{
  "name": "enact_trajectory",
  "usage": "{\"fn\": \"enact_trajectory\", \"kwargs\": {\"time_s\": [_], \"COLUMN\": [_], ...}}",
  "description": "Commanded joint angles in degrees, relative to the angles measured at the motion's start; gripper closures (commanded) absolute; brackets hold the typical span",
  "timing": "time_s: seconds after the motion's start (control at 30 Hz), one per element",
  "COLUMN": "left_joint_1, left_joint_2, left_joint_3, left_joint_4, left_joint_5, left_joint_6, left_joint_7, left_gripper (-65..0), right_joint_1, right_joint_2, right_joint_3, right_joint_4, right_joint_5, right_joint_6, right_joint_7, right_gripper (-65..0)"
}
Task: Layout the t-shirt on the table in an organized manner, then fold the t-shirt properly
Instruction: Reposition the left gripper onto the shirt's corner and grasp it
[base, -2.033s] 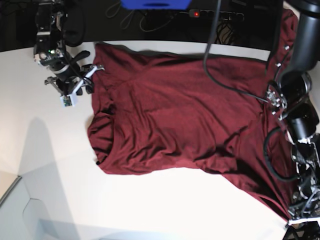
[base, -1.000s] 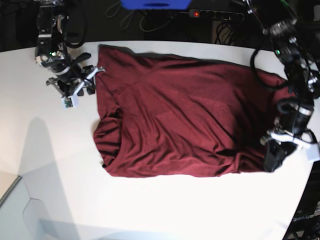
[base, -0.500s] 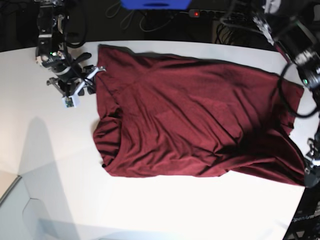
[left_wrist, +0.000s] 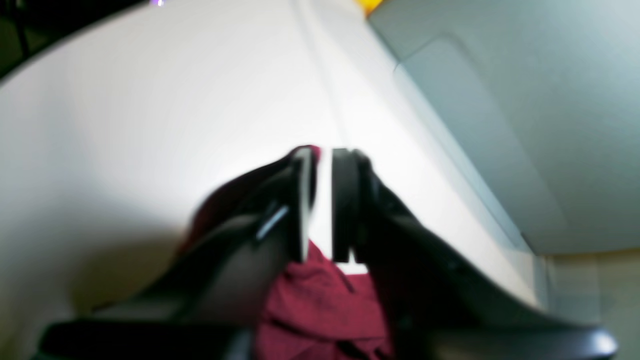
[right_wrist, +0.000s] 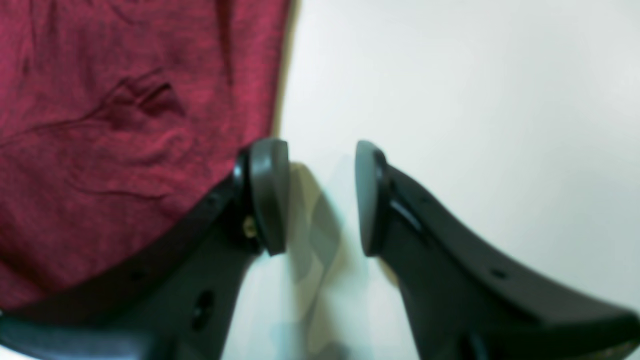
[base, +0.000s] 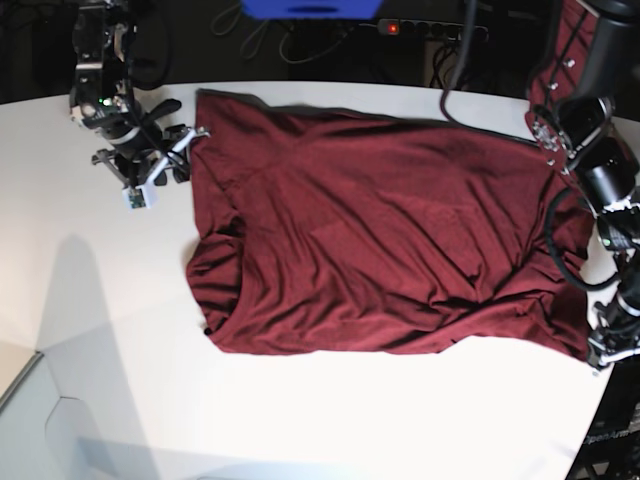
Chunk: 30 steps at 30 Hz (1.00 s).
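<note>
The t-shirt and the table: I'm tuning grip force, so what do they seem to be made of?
The t-shirt looks like thin, soft knit fabric with a slight sheen: it lies in fine wrinkles and small folds, and the right wrist view shows a heathered weave. The table looks like a smooth, hard white surface, perhaps laminate: it shows soft glare and a faint reflection.
</note>
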Motion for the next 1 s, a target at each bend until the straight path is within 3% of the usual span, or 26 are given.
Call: {"fn": "enact_trajectory", "kwargs": {"time_s": [0.0,0.13,0.2,0.37,0.63,0.77,0.97], "left_joint_1": [-2.2,-1.6,-0.1,9.8,34.8,42.3,43.0], "left_joint_2": [-1.1,-0.9,-1.1,-0.9,-1.1,-1.1,-1.2], "left_joint_3": [0.0,-0.1,-0.2,-0.2,-0.4,-2.1,-5.2], "left_joint_4": [0.5,0.6,2.3,15.2,33.2,33.4,24.3], "left_joint_5": [-1.1,-1.1,-1.4,-6.4,-11.3,-11.1,-11.1], "left_joint_6": [-0.6,-1.0,-1.2,-1.2,-1.1,-1.2,-1.2], "left_joint_7": [-1.3,-1.6,-1.2,-1.2,-1.9,-2.0,-2.0], "left_gripper": [-16.3,-37.6,-42.5,-39.9,-42.1,-42.1,-41.7], "right_joint_1": [0.5,0.6,0.7,0.4,-0.3,-1.1,-1.3], "right_joint_2": [0.6,0.6,0.6,0.3,-0.5,-2.5,-2.5], "right_joint_3": [0.2,0.2,0.2,0.2,3.0,7.5,7.5], "right_joint_4": [1.1,1.1,1.3,4.3,5.6,5.9,5.5], "right_joint_5": [0.3,0.3,0.3,0.3,0.6,0.6,0.6], "right_joint_6": [0.2,0.2,0.2,0.2,0.1,0.1,0.1], "right_joint_7": [0.8,0.8,0.8,0.5,0.4,0.7,0.6], "right_gripper": [-22.4,-22.4,-22.4,-22.4,-25.1,-28.5,-28.5]}}
